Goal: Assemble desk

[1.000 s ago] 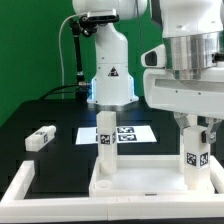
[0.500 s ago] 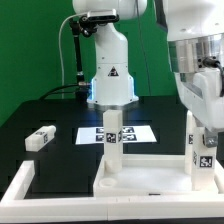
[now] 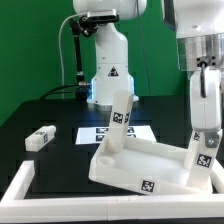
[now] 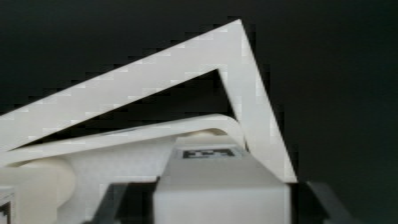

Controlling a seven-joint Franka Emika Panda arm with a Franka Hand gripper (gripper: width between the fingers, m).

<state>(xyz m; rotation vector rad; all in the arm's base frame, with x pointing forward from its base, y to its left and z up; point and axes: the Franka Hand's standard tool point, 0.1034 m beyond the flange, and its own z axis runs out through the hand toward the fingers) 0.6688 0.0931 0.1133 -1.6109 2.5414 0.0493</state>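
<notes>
The desk tabletop [image 3: 150, 170] is sitting in the lower centre of the exterior view, tipped up: its underside is facing the camera, the right end is resting low and the left end is lifted. Its long axis is running across the frame from left to right. Three legs are standing out of it, leaning to the right with it: one leg [image 3: 119, 118] at the panel's left corner, near frame centre, and two more [image 3: 203, 150] at the right edge. All are bearing black-and-white square tags, and a further tag is showing on the panel's near rim; none carries readable writing. A loose leg [image 3: 41, 137] is lying at the left. The marker board [image 3: 95, 133] is lying behind the panel. The arm base is showing a triangular warning sticker.

The gripper [image 3: 205, 128] is reaching down over one of the right legs, jaws clamped on it.
</notes>
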